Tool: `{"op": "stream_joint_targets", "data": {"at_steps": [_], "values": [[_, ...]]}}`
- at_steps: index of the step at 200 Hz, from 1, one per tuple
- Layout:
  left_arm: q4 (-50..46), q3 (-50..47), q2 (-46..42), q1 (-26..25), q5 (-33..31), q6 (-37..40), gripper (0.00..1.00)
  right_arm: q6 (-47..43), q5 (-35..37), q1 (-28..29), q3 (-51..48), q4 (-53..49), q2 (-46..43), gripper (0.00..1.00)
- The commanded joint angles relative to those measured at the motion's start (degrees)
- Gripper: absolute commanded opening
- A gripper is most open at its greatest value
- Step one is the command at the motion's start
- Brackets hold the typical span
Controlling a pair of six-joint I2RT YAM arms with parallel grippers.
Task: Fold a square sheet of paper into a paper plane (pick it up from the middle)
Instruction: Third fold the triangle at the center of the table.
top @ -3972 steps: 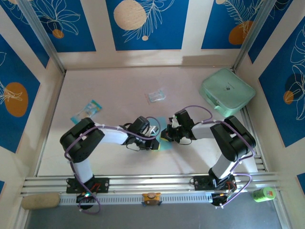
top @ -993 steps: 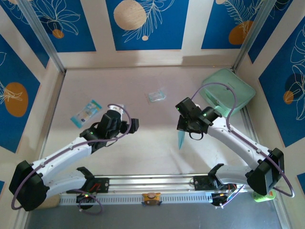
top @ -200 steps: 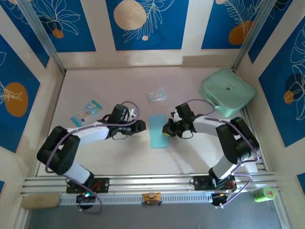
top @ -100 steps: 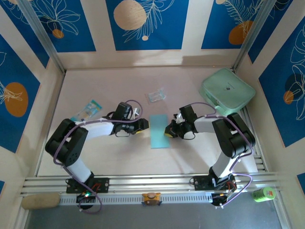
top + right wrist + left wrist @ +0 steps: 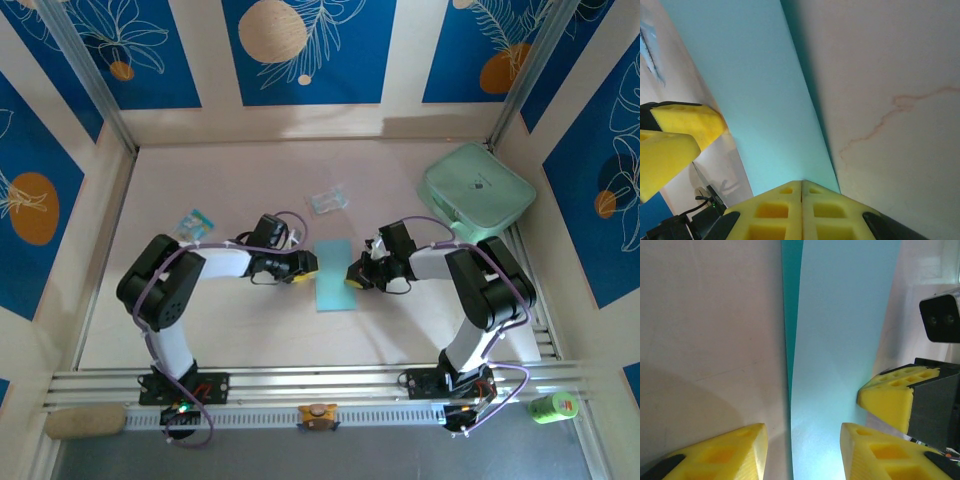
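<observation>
The folded sheet of paper lies flat on the table between the left tool, jaws apart over its edge, and the closed right tool, with a clear wrapper beyond.

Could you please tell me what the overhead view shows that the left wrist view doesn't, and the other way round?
Overhead adds the green case, clear wrapper and printed packet. The left wrist adds a darker teal strip along the paper's edge, seen between the open left fingers. Both share the flat blue paper and the shut right fingers at its side.
</observation>
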Motion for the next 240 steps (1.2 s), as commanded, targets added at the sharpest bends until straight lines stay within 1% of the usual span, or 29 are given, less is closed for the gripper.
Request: {"op": "stream_joint_targets", "data": {"at_steps": [1, 10, 82, 97, 174, 185, 209, 220, 240], "values": [[-0.1, 1.7, 1.3, -0.8, 1.4, -0.6, 0.4, 0.6, 0.2, 0.1, -1.6, -3.7, 1.8, 0.06], [-0.6, 1.7, 1.5, -0.9, 0.7, -0.7, 0.38, 0.7, 0.3, 0.0, -1.7, -3.7, 1.8, 0.06], [0.6, 2.4, 3.3, -2.1, 1.4, -1.9, 0.37, 0.5, 0.2, -0.3, -1.9, -3.9, 1.5, 0.06], [1.2, 2.6, 3.5, -2.3, 1.7, -2.2, 0.36, 0.5, 0.2, -0.4, -2.0, -3.9, 1.4, 0.06], [2.2, 2.0, 2.7, -2.6, 1.5, -2.6, 0.33, 0.6, 0.2, -0.5, -2.3, -4.0, 0.2, 0.06], [2.7, 1.7, 2.2, -2.6, 1.1, -2.7, 0.3, 0.7, 0.3, -0.5, -2.3, -4.1, 0.1, 0.06], [4.7, 1.0, 1.5, -2.6, 1.1, -3.3, 0.28, 0.9, 0.3, -0.5, -2.5, -3.9, -0.5, 0.06], [5.1, 0.9, 1.3, -2.6, 1.2, -3.6, 0.25, 1.1, 0.3, -0.5, -2.6, -3.6, -0.7, 0.06], [5.9, 0.2, 0.7, -2.6, 1.1, -3.7, 0.22, 1.2, -0.2, -0.5, -2.9, -2.9, -1.1, 0.06]]}}
